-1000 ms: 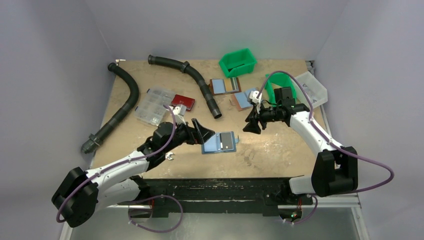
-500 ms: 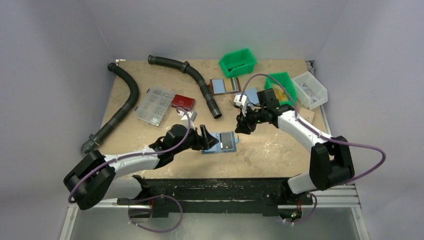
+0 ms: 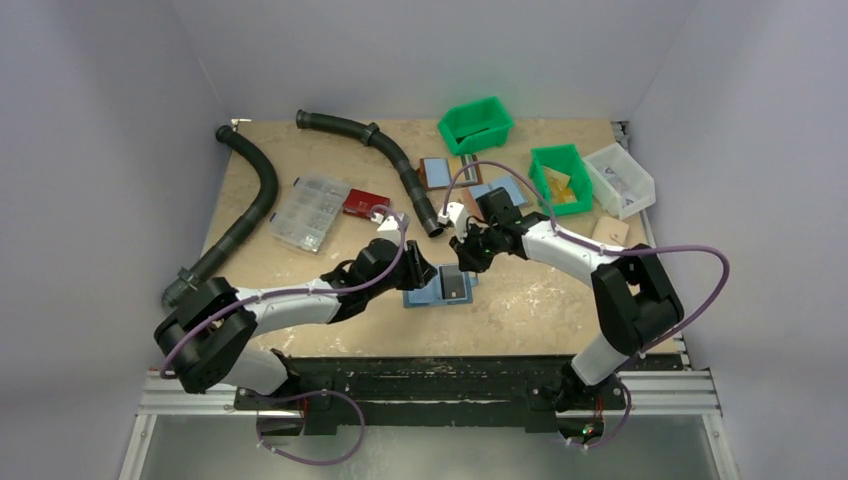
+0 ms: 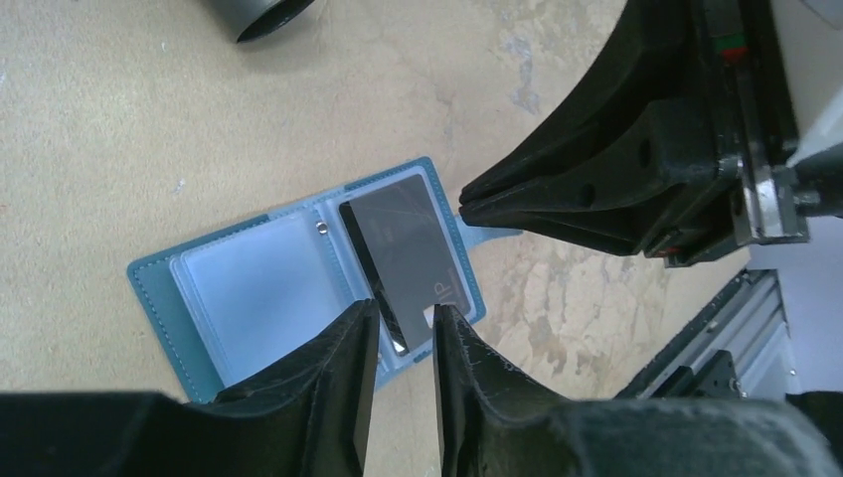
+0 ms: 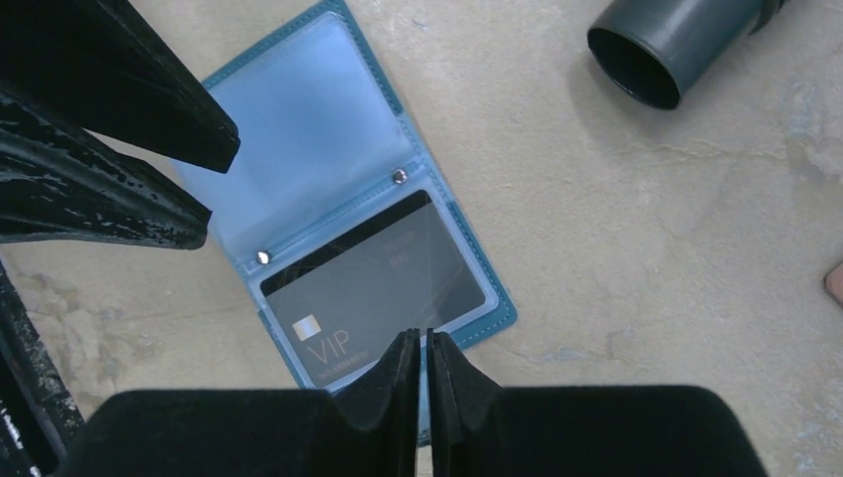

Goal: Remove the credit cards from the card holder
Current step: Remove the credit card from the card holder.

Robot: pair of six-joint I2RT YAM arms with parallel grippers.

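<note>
The card holder (image 3: 422,295) lies open and flat on the table, teal outside with light-blue clear pockets (image 5: 298,149). A grey credit card (image 5: 378,278) marked VIP sits in its right pocket (image 4: 408,253). My left gripper (image 4: 406,323) hovers at the holder's near edge, its jaws a narrow gap apart, with the card's corner showing in that gap. My right gripper (image 5: 418,343) is at the opposite long edge of the card, fingers pressed nearly together with the holder's blue tab visible between them. In the top view the left gripper (image 3: 425,272) and the right gripper (image 3: 462,262) meet over the holder.
A black hose (image 3: 400,170) ends just behind the holder, its open mouth (image 5: 636,70) close by. A second hose (image 3: 250,200), a clear organiser box (image 3: 305,210) and a red case (image 3: 365,203) lie left. Two green bins (image 3: 476,124) (image 3: 560,175), a clear bin (image 3: 620,178) and brown-backed holders (image 3: 448,170) stand behind.
Both arms have reached in toward the open card holder, the right one travelling left. Both grippers have narrowed, the left from wide open, the right almost to touching.
</note>
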